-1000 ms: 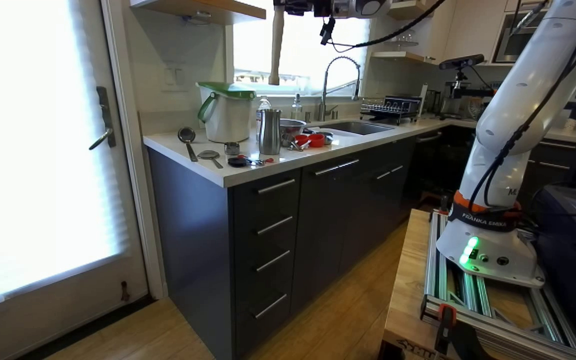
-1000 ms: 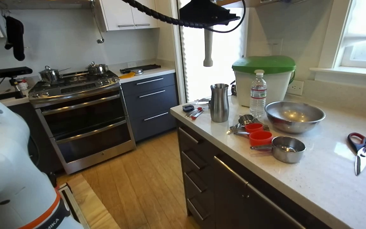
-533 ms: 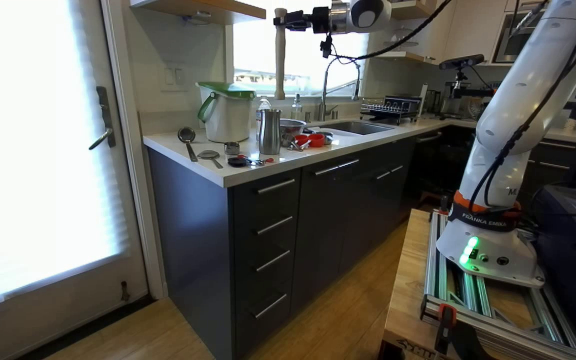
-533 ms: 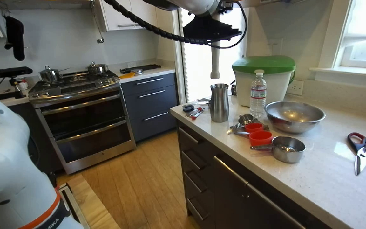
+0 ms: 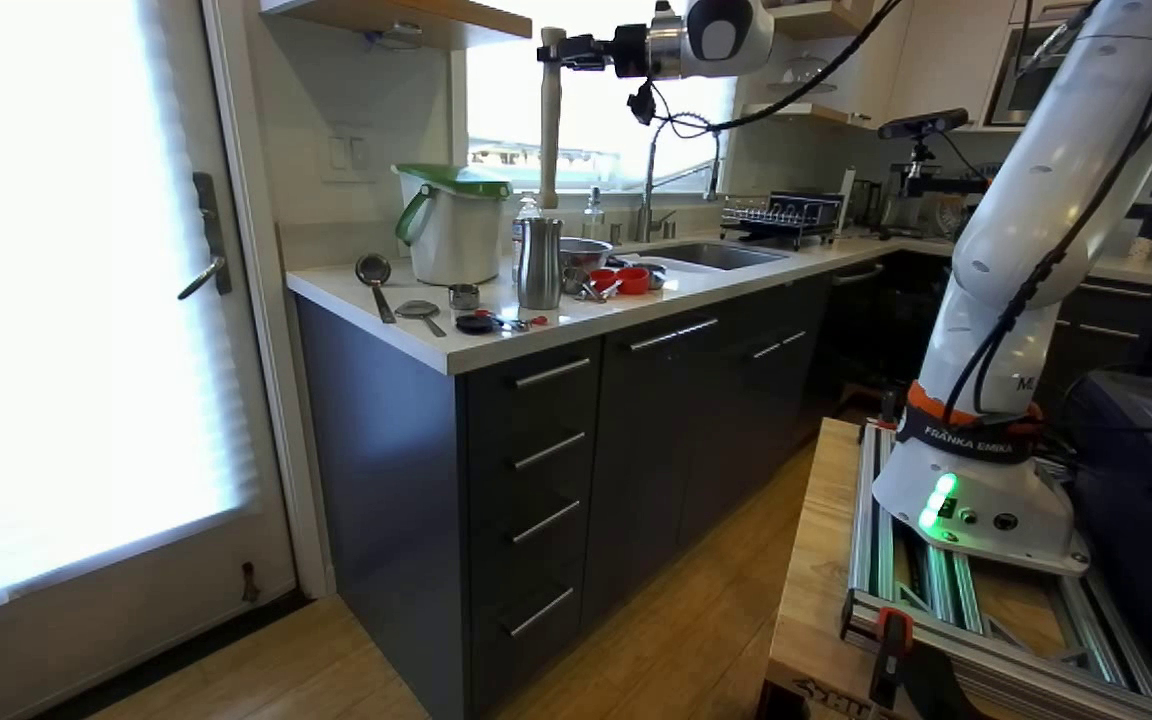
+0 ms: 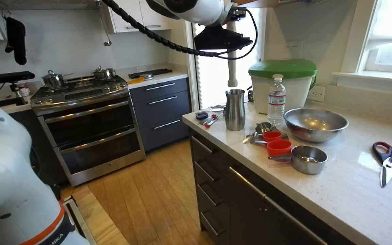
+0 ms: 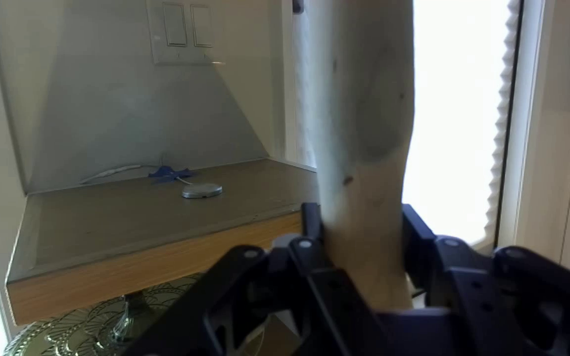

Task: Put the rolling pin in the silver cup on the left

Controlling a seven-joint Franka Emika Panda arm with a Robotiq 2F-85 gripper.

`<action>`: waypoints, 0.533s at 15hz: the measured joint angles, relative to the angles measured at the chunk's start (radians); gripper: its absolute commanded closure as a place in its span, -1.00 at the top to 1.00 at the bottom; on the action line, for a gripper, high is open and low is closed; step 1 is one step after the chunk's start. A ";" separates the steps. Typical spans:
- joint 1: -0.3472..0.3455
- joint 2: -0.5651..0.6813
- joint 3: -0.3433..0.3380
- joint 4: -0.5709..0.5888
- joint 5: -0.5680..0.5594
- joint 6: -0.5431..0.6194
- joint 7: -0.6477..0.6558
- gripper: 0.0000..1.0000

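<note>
Kitchen counter [image 6: 345, 192], left end: a gripper [image 7: 361, 222] clasps the rolling pin [image 5: 550, 130] above the silver cup [image 6: 235, 111]. Alignment seems in hand; lowering should follow.

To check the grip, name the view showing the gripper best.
The wrist view: there the gripper is close up, the rolling pin clamped between its fingers. Both exterior views show it smaller, high in the picture.

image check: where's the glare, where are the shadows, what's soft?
In an exterior view, door pane and most of the window blown out; in an exterior view, highlights in the bowl, glare on the counter near the scissors; in the wrist view, pin and gripper soft, probably too close to focus, slanted shadow edges on the wall.
</note>
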 measured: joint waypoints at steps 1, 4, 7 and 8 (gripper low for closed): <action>0.000 0.003 0.004 -0.001 0.013 0.005 -0.018 -0.67; 0.000 0.009 0.013 -0.005 0.040 0.017 -0.067 -0.17; 0.000 0.011 0.015 -0.013 0.049 0.018 -0.086 -0.17; 0.000 0.011 0.015 -0.014 0.049 0.018 -0.087 -0.17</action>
